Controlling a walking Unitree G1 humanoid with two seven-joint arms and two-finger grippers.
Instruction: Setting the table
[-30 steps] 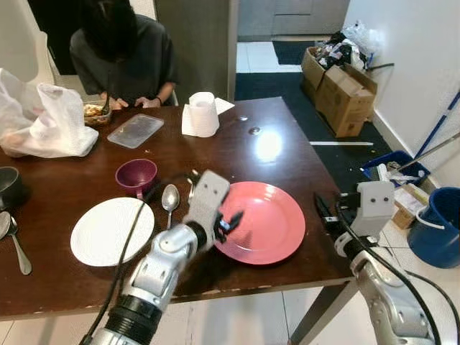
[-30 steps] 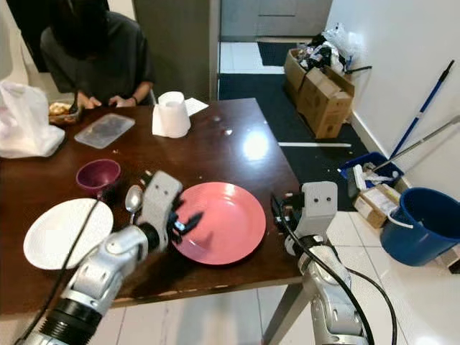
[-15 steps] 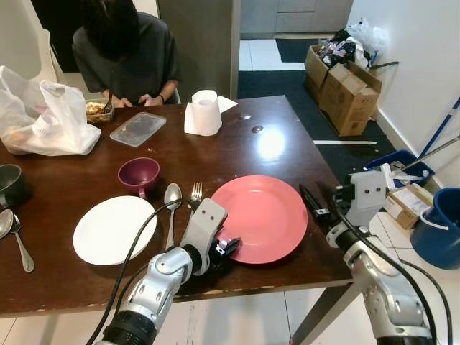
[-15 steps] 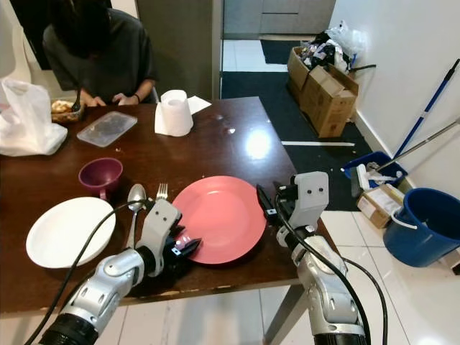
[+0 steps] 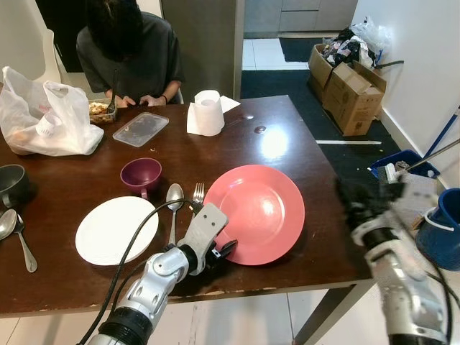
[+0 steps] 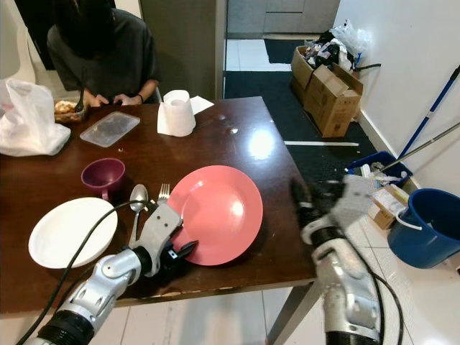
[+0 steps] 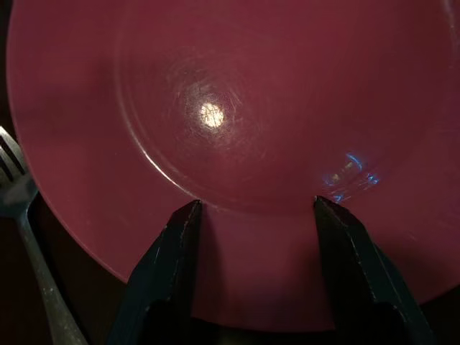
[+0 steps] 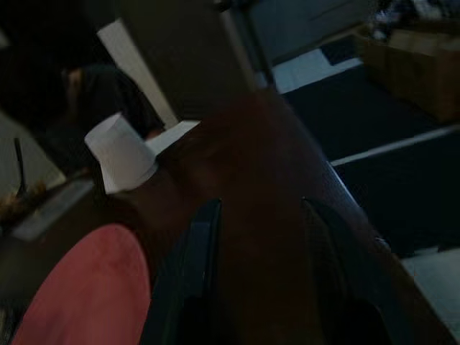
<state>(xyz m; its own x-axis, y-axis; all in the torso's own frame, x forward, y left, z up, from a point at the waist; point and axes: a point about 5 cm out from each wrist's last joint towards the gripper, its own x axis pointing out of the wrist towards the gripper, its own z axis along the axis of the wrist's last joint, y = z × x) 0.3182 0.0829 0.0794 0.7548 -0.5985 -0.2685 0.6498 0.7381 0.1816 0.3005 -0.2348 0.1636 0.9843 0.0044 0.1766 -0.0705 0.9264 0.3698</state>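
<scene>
1. My left jaws sit released at the near rim of the pink plate; through the left wrist camera I see both fingers spread apart, their tips lying over the plate's edge, nothing pinched between them
2. The plate is tilted, its far edge raised off the dark tabletop, straight ahead of those jaws
3. Just to the jaws' left lie the fork and the spoon, side by side (the fork nearly touches the plate's rim)
4. Further left sits the white plate, with the purple cup beyond it
5. My right jaws hang off the tabletop's right edge, blurred in the head cameras; the wrist camera shows the fingers parted and holding nothing, pointed along the tabletop toward the paper roll
6. A person sits at the far side
</scene>
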